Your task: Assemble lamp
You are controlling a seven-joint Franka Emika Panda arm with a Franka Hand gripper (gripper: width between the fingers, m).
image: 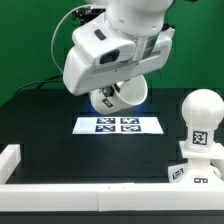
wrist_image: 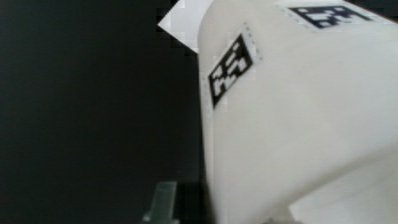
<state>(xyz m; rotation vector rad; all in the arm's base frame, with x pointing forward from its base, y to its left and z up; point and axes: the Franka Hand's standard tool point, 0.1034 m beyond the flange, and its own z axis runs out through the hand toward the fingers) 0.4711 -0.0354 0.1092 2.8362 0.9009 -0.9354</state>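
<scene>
The claw (image: 116, 90) is clenched on the shade (image: 110, 97), which hangs tilted in the air close to the far edge of the marker board (image: 118, 125), clear of the black surface (image: 50, 130). Whether it sits directly over that edge or a little behind it cannot be told from the exterior view. The big white arm (image: 115, 45) leans in above the marker board and hides the top of the shade and most of the claw, but most of the shade shows beneath it, with a small dark tag on its wall. In the wrist view the shade (wrist_image: 294, 120) fills much of the picture as a broad, smooth white wall set against the dark surface. It carries one square tag (wrist_image: 231, 68) seen at a slant and a second tag (wrist_image: 324, 14) near the picture's top edge. One grey finger (wrist_image: 166, 200) lies pressed along the shade's wall; the other finger is hidden behind the shade. To the exterior view's right of the marker board, and nearer the camera, the bulb (image: 203, 108) stands upright on the base (image: 192, 172), the two touching and both well apart from the shade. The bulb's neck and the base's flared side each show a tag. A low white rail (image: 10, 158) stands to the exterior view's left of the marker board and also runs along the near side of the surface.
</scene>
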